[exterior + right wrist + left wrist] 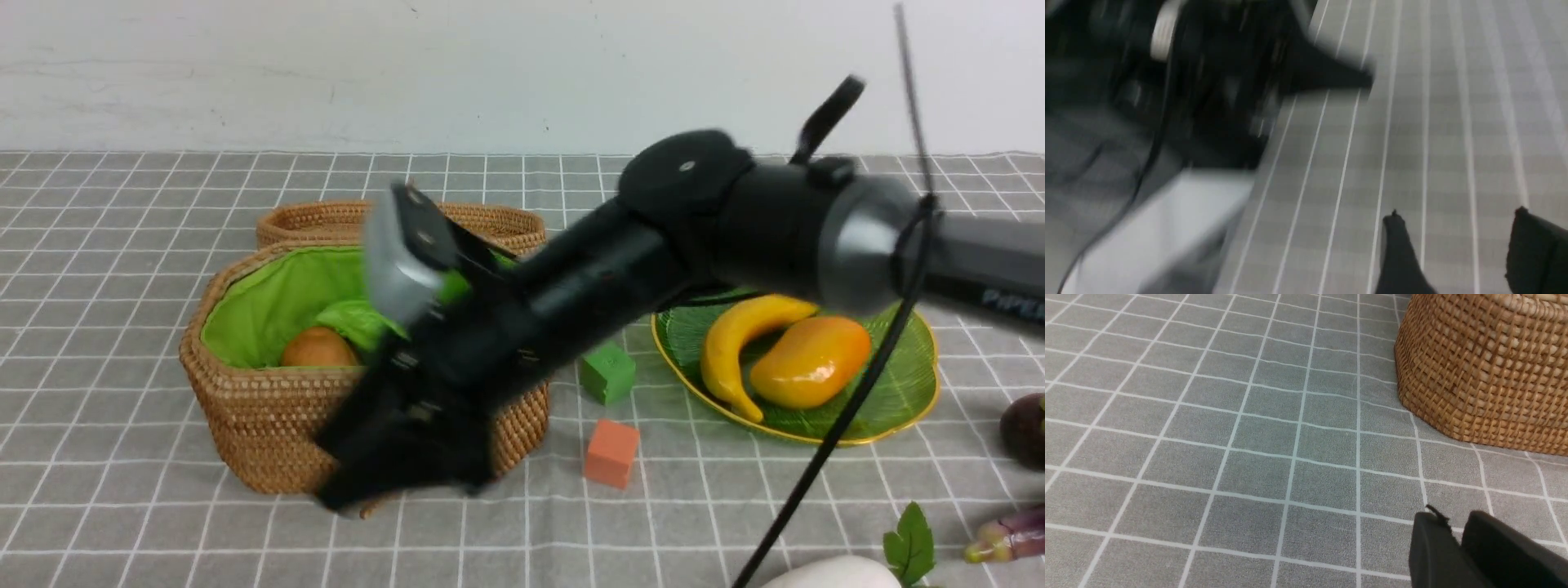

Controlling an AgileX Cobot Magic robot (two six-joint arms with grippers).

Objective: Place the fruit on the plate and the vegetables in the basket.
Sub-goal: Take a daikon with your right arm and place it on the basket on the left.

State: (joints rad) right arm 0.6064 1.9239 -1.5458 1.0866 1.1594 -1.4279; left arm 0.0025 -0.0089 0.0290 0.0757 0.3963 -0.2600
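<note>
Basket [1486, 367] | nr L jaws, not touching | R jaws spread over cloth [1453, 122]

The right arm [588, 294] slants in from the right edge over the basket's [261, 425] near wall, barring the middle. A green cube [607, 372] and an orange cube [611, 453] sit in the gap between basket and plate [906, 384]. A mangosteen [1025, 429], eggplant [1020, 527] and white piece [833, 574] crowd the near right corner. Bare cloth [1208, 457] lies open along the left and far edges and left of the basket.
</note>
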